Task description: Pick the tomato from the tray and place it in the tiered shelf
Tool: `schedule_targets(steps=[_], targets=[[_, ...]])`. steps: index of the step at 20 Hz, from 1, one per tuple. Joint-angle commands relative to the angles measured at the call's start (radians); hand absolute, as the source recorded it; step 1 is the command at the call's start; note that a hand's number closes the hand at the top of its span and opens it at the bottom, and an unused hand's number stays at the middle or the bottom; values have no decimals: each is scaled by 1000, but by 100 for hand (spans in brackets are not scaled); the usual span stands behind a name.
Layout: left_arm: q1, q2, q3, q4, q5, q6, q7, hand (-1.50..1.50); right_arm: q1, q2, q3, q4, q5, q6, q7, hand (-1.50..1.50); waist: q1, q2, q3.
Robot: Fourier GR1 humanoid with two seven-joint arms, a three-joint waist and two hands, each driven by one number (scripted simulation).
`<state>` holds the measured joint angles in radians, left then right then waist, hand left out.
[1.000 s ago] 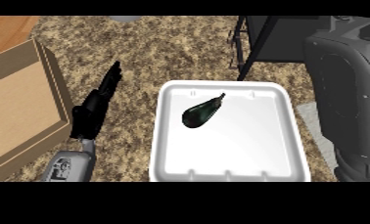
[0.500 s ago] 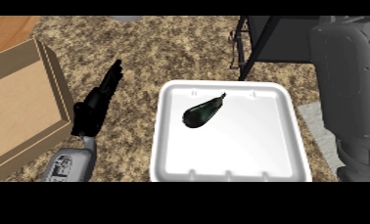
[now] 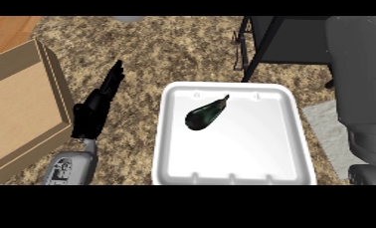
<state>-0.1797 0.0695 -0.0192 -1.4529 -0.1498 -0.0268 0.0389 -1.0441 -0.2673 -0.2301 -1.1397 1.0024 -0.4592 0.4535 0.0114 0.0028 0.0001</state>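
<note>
While the white tray (image 3: 234,137) sits on the speckled bench (image 3: 169,53), a dark green-black elongated item (image 3: 206,114), not tomato-like, lies in the tray's upper-left part, tilted, stem tip pointing up-right. Left hand (image 3: 97,107) is left of the tray, apart from it, fingers straight and pressed together, holding nothing. Dark tiered shelf (image 3: 283,40) stands above-right of the tray. Large grey arm part (image 3: 357,87) is right of the tray; right hand's fingers: cannot tell. Cardboard box (image 3: 26,107) is far left of the tray.
</note>
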Motion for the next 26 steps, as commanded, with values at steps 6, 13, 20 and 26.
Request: schedule_targets(steps=[6, 13, 20, 26], targets=[[8, -1, 3, 4, 7, -10, -27, 0, 37, -81, -24, 149, 180, -68, 156, -150, -5, 0, -1], [-9, -14, 3, 77, -32, 23, -66, 0, 16, -77, -46, 122, 104, -72, 165, -150, -4, 0, 0], [-21, 2, 21, 70, -16, 7, -46, 0, 112, -50, -43, -110, -39, -1, 172, -150, -14, -4, 0], [47, -32, -32, -10, -43, 25, -28, 0, 80, -82, -81, -108, -159, -1, 111, -150, -7, -4, 0]])
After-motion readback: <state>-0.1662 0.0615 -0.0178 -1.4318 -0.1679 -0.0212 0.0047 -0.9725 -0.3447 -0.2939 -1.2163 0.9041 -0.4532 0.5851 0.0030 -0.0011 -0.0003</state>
